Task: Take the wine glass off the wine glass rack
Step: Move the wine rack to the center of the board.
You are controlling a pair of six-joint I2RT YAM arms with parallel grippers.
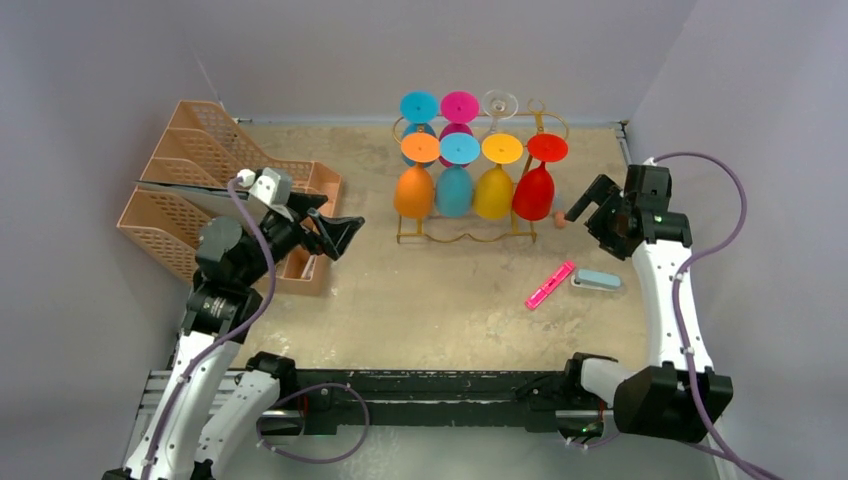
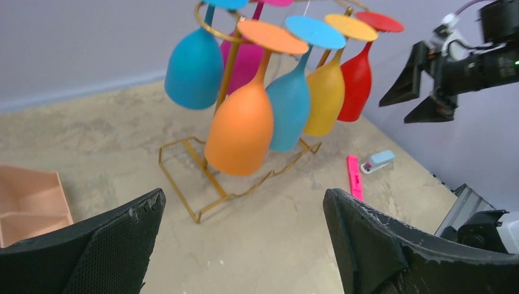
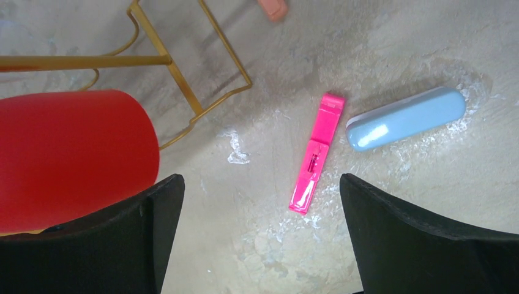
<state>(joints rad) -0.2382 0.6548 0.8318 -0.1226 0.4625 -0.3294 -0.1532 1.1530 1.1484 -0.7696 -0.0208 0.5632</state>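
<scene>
My right claw (image 3: pixel 260 245) is wide apart and holds nothing. It hangs over the tabletop (image 3: pixel 379 55), just right of the red wine glass (image 3: pixel 67 153). My left claw (image 2: pixel 245 245) is wide apart and empty too, but it is well away on the other side. So I think my right arm is the nearer one for the red glass.

That glass hangs upside down on the wine glass rack (image 3: pixel 85 62), with its bowl low and its flat foot up top. So its long way runs up and down.

Farther back hang more glasses, and the front ones hide parts of them. A clear glass (image 1: pixel 498 103) at the very back is hard to make out. From my right wrist I cannot see the hook that holds the red glass.
</scene>
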